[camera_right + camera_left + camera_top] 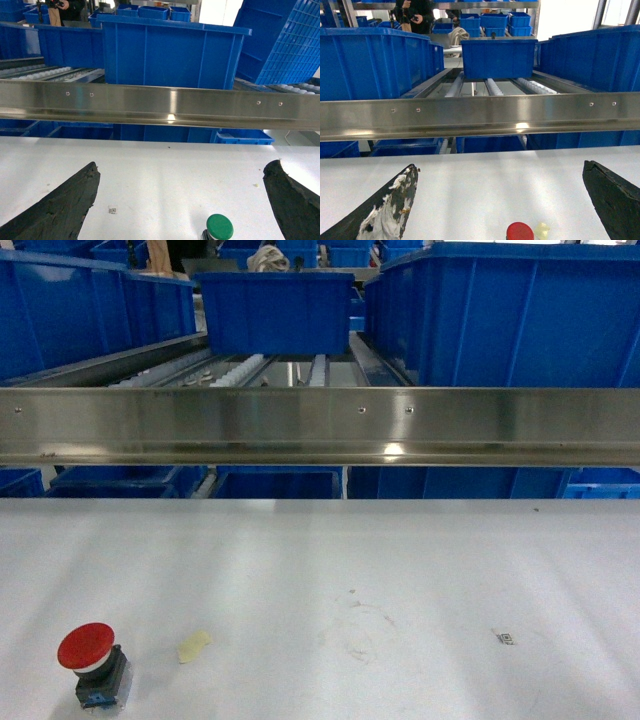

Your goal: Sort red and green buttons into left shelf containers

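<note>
The red button, a wide red cap on a black-blue body, stands upright on the white table at the front left. In the left wrist view its cap shows at the bottom edge, between and just short of the tips of my open, empty left gripper. The green button stands at the bottom of the right wrist view, close before my open, empty right gripper. It is out of the head view. The left shelf container, a big blue bin, sits behind the steel rail. Neither gripper shows in the head view.
A steel rail crosses the whole view between table and roller shelf. More blue bins stand at the middle and right. A yellow scrap lies beside the red button; a tiny sticker lies to the right.
</note>
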Tool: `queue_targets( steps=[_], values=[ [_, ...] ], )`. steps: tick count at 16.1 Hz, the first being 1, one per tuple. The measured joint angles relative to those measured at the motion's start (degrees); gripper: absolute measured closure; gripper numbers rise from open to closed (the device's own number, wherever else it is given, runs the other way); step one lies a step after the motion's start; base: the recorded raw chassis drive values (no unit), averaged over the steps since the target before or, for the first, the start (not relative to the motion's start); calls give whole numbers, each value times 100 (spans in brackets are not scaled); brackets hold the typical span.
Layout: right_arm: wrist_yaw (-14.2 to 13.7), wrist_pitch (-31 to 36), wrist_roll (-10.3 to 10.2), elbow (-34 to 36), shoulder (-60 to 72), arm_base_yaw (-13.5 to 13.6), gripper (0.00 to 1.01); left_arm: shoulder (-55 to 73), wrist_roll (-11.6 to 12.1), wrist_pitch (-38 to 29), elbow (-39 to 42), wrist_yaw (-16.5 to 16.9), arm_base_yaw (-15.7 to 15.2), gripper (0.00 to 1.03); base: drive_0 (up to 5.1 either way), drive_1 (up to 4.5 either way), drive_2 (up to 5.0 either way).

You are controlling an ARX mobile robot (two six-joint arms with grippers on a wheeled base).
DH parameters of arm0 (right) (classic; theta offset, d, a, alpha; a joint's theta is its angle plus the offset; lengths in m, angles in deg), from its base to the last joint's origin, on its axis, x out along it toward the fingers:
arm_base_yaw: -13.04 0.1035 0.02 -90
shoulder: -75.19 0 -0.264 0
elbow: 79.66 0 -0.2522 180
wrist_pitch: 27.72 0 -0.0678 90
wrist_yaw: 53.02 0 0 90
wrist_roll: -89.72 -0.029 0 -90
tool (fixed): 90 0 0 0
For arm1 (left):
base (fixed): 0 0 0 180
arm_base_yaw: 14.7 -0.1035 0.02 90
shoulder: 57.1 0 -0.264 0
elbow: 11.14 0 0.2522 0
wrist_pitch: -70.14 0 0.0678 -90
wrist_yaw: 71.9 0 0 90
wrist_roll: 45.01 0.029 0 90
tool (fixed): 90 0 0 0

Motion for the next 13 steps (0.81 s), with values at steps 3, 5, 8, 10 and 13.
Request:
queue_targets(
  steps=[3,5,8,10,13],
  values=[
    [0,0,0,0,0,0,3,0,-2,0,0,0,0,5,0,0,0],
    [0,0,0,0,0,0,3,0,-2,0,0,0,0,5,0,0,0],
    [0,0,0,0,0,0,3,0,0,-2,0,0,0,5,0,0,0],
    [0,0,0,0,0,0,3,0,0,-2,0,0,0,5,0,0,0],
    [-7,57,0,2,26,0,3,4,-2,-13,0,2,0,5,0,0,0]
  ],
)
